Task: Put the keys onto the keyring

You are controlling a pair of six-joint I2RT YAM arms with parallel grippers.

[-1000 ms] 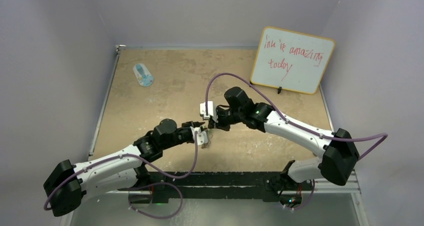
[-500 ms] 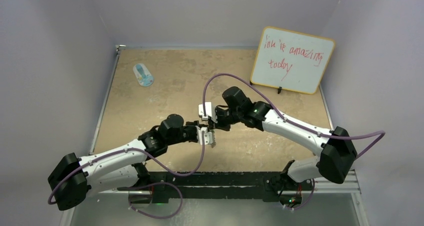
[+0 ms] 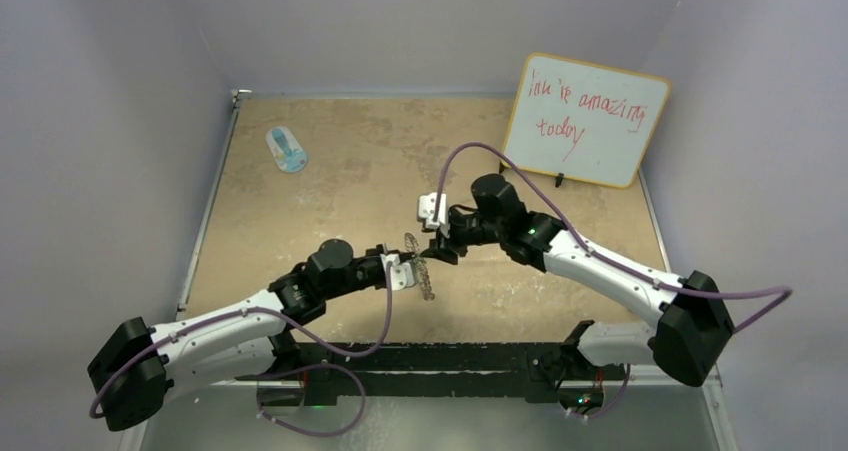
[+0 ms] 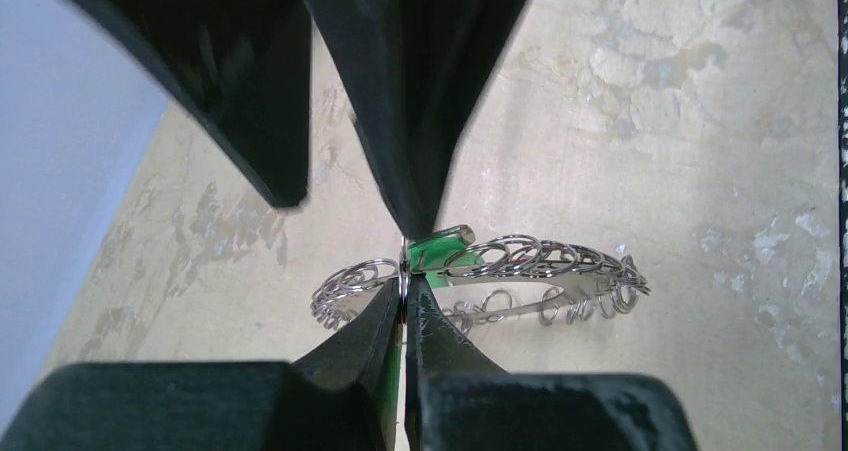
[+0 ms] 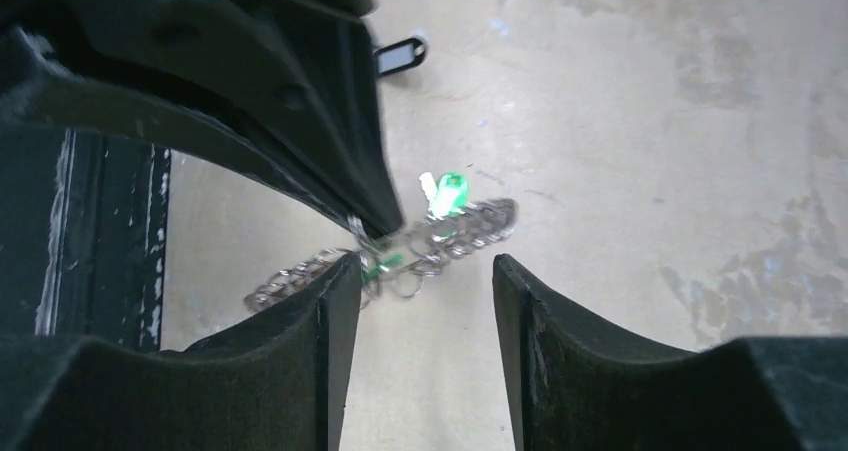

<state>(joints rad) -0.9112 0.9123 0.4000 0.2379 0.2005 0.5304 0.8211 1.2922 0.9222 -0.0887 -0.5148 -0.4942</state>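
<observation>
Left wrist view: the left gripper [image 4: 405,276] pinches the keyring [image 4: 545,259] by its rim, green-tagged key [image 4: 440,249] just behind the tips; best hold it level while the right gripper [image 5: 425,266], jaws parted and empty, lines up squarely.

We see two arms of white tubular shells and rounded black joint housings, the left arm [image 3: 215,331] and the right arm [image 3: 600,266]. A thin purple cable [image 3: 480,145] loops along each. Matte black wedge-shaped fingers [image 4: 420,91] taper to points.
</observation>
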